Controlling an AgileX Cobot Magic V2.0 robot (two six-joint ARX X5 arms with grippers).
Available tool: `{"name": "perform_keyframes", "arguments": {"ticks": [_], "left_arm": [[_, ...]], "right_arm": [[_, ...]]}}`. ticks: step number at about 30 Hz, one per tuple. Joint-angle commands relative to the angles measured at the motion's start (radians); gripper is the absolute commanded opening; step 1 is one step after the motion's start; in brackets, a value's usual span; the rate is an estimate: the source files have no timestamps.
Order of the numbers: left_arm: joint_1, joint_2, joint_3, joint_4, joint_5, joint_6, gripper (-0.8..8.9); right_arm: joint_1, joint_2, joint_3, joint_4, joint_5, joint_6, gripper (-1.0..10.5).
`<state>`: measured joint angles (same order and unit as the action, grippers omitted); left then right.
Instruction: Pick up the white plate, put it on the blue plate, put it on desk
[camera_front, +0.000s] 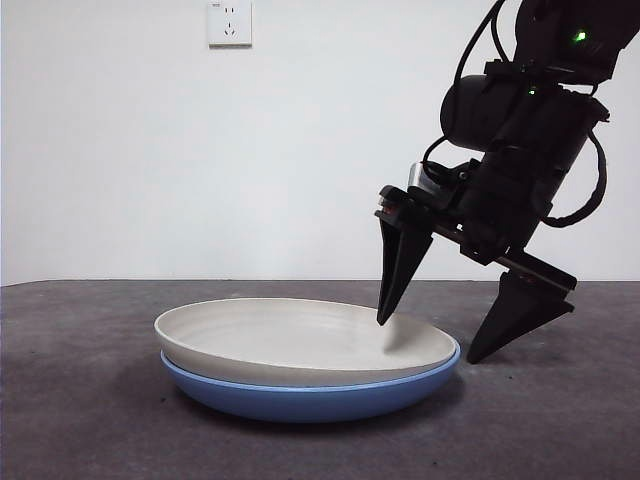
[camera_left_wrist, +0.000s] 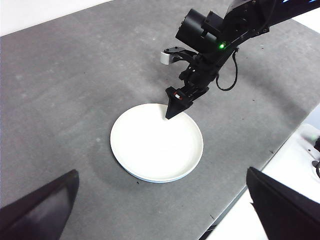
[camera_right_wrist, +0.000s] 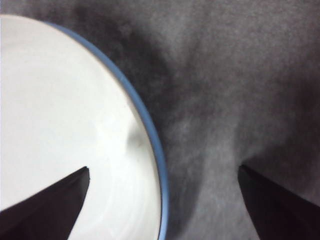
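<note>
My right fingers (camera_front: 470, 325) spread, straddling the white plate (camera_front: 300, 340) rim; it sits nested on the blue plate (camera_front: 300, 400).

A black arm is seen, with looping black cables, green indicator lights, and tapered black jaws on its hand (camera_front: 432, 340).

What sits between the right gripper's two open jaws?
The stacked rims of the matte white plate and glossy blue plate, seen in the right wrist view.

Front view sits low at desk (camera_front: 80, 420) height, looking level, close. Left wrist looks down from high and far; right wrist hangs close above. All share the stacked plates' rim.
</note>
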<state>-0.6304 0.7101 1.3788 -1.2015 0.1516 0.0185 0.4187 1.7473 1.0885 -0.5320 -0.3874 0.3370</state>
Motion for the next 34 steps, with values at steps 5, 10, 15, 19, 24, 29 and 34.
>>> {"name": "perform_keyframes", "arguments": {"ticks": [5,10,15,19,24,29,34], "left_arm": [[-0.005,0.005,0.013,-0.01,-0.005,0.015,5.66],[-0.005,0.003,0.013,-0.018,-0.005,0.009,5.66],[-0.005,0.003,0.013,-0.03,-0.005,-0.011,5.66],[-0.005,0.003,0.013,-0.032,-0.005,-0.011,5.66],[-0.005,0.003,0.013,-0.032,-0.005,-0.011,5.66],[-0.005,0.003,0.013,-0.033,-0.005,-0.011,5.66],[-0.005,0.003,0.013,-0.04,-0.005,-0.011,5.62]], "right_arm": [[0.008,-0.156,0.099,-0.15,0.067,-0.013,6.2],[0.041,-0.325,0.175,-0.328,0.161,-0.034,6.6],[0.108,-0.507,0.23,-0.444,0.241,-0.034,6.6],[0.159,-0.636,0.248,-0.503,0.267,-0.031,6.6],[0.208,-0.757,0.248,-0.611,0.294,-0.019,6.6],[0.24,-0.836,0.248,-0.715,0.319,-0.019,6.6],[0.247,-0.885,0.248,-0.726,0.318,-0.021,6.6]]}}
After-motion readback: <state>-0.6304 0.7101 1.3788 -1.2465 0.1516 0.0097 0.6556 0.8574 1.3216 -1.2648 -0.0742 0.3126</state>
